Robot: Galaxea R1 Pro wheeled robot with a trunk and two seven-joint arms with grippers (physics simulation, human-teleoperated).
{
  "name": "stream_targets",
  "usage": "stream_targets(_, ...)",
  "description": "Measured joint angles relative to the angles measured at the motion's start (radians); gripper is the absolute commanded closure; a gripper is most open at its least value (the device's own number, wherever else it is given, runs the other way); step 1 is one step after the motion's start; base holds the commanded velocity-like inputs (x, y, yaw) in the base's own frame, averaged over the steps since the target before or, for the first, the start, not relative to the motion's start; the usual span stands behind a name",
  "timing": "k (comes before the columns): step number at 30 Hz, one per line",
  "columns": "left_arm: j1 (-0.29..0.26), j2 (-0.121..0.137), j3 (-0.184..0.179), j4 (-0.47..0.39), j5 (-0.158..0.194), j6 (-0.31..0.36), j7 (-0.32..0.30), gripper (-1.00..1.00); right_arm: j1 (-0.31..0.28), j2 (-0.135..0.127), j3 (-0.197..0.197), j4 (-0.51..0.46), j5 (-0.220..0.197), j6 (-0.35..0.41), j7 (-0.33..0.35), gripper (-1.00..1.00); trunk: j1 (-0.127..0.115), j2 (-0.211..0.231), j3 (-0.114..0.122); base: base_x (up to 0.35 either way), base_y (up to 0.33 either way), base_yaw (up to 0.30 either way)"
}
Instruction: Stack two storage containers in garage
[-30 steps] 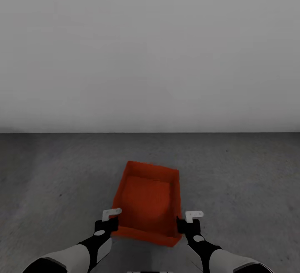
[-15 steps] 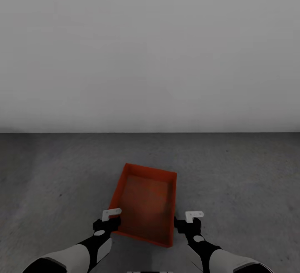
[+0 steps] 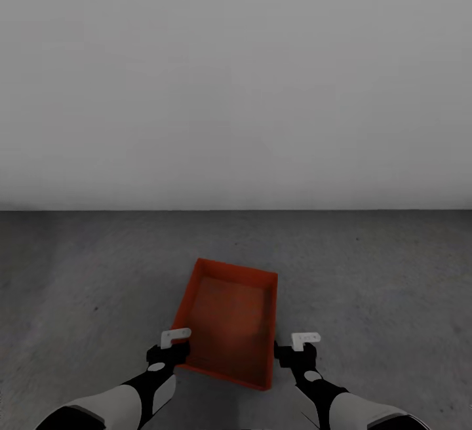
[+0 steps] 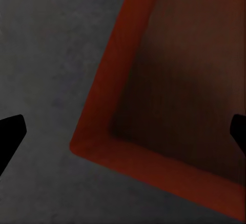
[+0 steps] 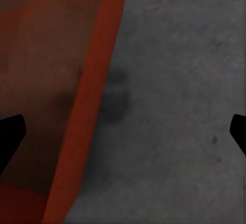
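Head view, storage container [image 3: 229,322] on floor [image 3: 367,273] between wide-spread left tool [image 3: 172,349] and right tool [image 3: 292,351]

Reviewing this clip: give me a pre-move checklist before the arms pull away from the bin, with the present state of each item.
1. Storage container resting on the concrete floor: ok.
2. Left gripper open, container's corner between its fingertips: ok.
3. Right gripper open, straddling the container's side wall: ok.
4. Container empty and upright: ok.
5. Second container in place: not ok, only one seen.
6. Container square to the wall: not ok, slightly turned.
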Motion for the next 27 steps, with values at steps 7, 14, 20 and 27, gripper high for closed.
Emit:
stream_targets(7,0.000,0.000,0.000,0.000,0.000,-0.001,0.000,-1.00,0.000,0.000,0.000,0.000,0.000,0.000,0.000,-1.00,-0.027,0.049,0.022,0.000,0.000,0.000)
stream_targets(14,0.000,0.000,0.000,0.000,0.000,-0.007,0.000,-1.00,0.000,0.000,0.000,0.000,0.000,0.000,0.000,-1.00,-0.054,0.098,0.044,0.000,0.000,0.000)
stream_targets(20,0.000,0.000,0.000,0.000,0.000,-0.007,0.000,-1.00,0.000,0.000,0.000,0.000,0.000,0.000,0.000,-1.00,-0.077,0.140,0.063,0.000,0.000,0.000)
stream_targets(27,0.000,0.000,0.000,0.000,0.000,-0.008,0.000,-1.00,0.000,0.000,0.000,0.000,0.000,-0.001,0.000,-1.00,-0.104,0.189,0.085,0.000,0.000,0.000)
